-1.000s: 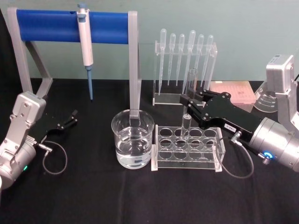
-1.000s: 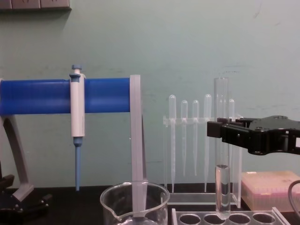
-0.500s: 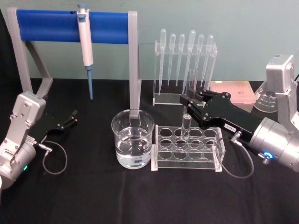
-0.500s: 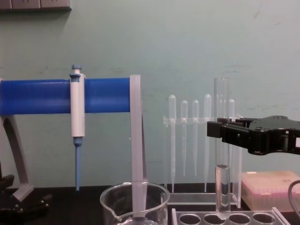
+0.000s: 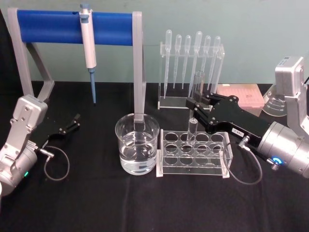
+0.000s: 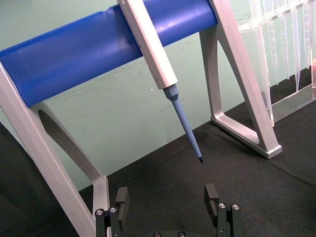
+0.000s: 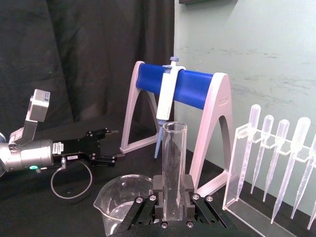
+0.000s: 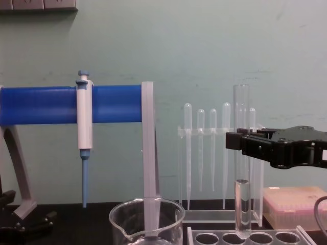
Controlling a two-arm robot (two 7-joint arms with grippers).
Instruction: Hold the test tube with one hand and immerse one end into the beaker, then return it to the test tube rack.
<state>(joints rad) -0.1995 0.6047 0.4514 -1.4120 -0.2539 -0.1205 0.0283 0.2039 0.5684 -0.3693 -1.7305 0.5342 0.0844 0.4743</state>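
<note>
Plainly, the right wrist view shows the right gripper (image 7: 173,192) clamped on the upright test tube (image 7: 174,148). The chest view shows its rounded bottom at a hole of the rack (image 5: 193,168), mid-way along the worktop (image 5: 145,203), just beside the beaker (image 5: 137,145). Near the worktop's left edge, the left gripper (image 6: 168,197) rests, fingers spread, empty.

No writing is coming through legibly anywhere. The right gripper (image 5: 192,110) is carrying a small white label (image 5: 237,130) on its black body, but the print on it is showing too small to read. The left gripper (image 7: 115,144) is bearing a similar label (image 7: 72,158), equally unreadable.
</note>
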